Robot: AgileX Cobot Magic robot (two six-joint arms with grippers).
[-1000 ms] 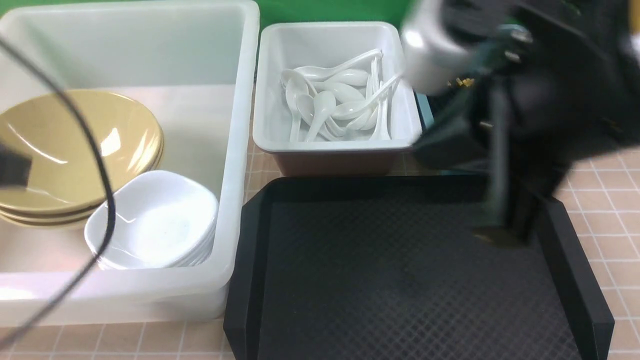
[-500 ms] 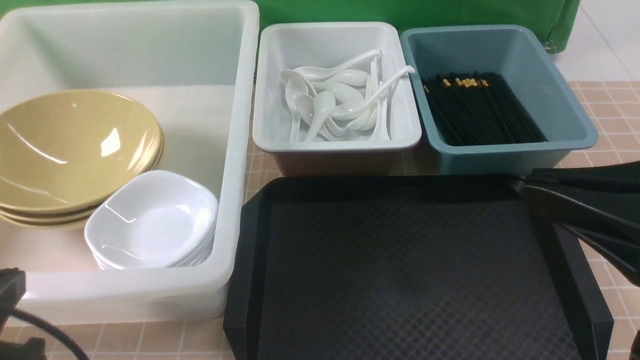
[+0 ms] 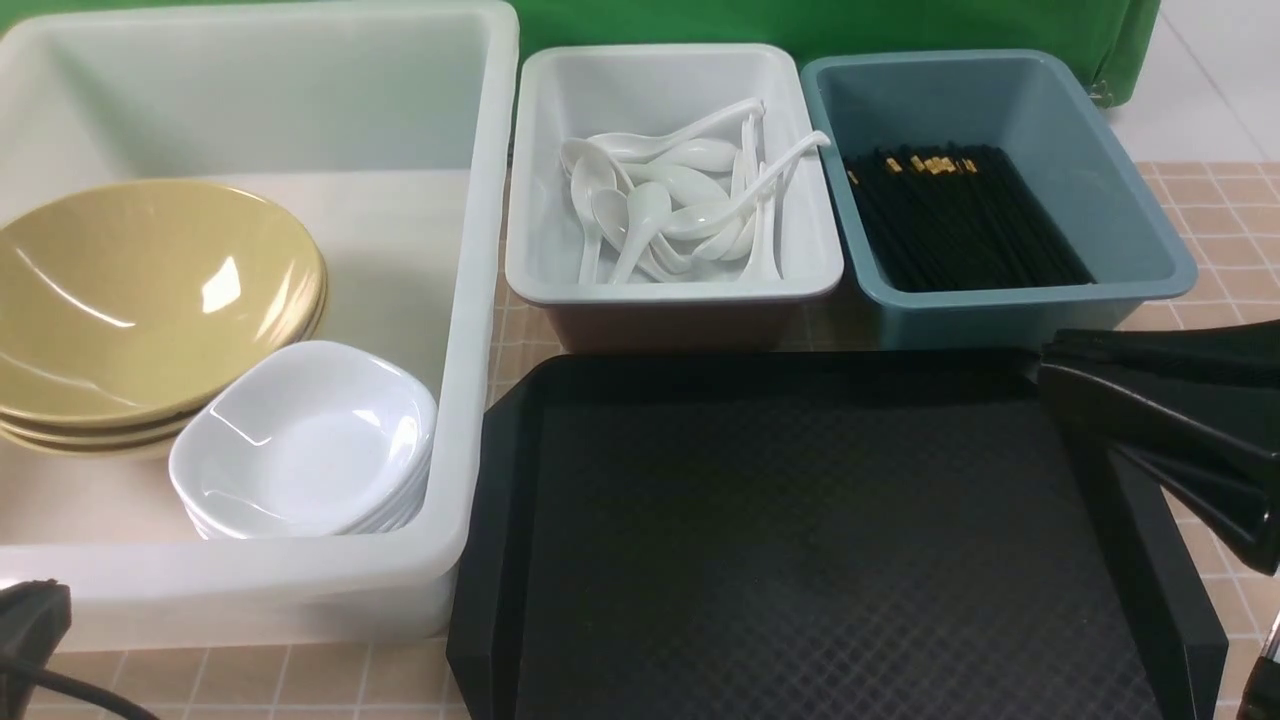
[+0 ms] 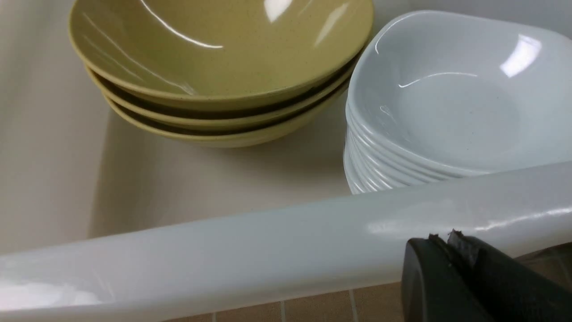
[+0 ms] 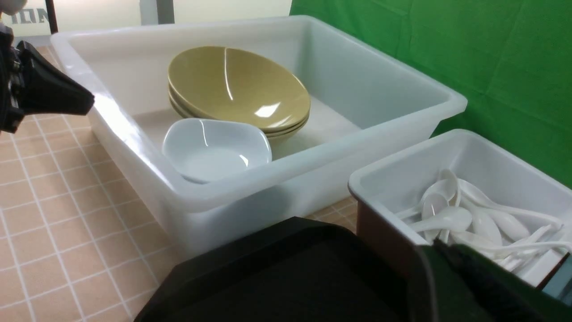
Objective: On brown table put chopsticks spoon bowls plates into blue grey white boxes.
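Three yellow bowls (image 3: 140,300) and a stack of white plates (image 3: 305,445) sit in the big white box (image 3: 480,300). White spoons (image 3: 680,200) lie in the grey-white box (image 3: 670,290). Black chopsticks (image 3: 960,215) lie in the blue box (image 3: 1010,300). My right gripper (image 3: 1042,368) is shut and empty, high above the tray's right side; in the right wrist view (image 5: 435,243) it points toward the spoons (image 5: 464,219). My left gripper (image 4: 440,239) is shut and empty, just outside the white box's near rim (image 4: 268,250); it shows at the front view's bottom left (image 3: 40,615).
A black tray (image 3: 800,540) with nothing on it lies in front of the grey and blue boxes, on the brown tiled table (image 3: 1220,300). A green cloth (image 3: 800,20) hangs behind the boxes.
My right arm has pulled back from over the blue box to the tray's right edge, uncovering the chopsticks. My left arm and its cable have dropped from over the white box to the bottom left corner.
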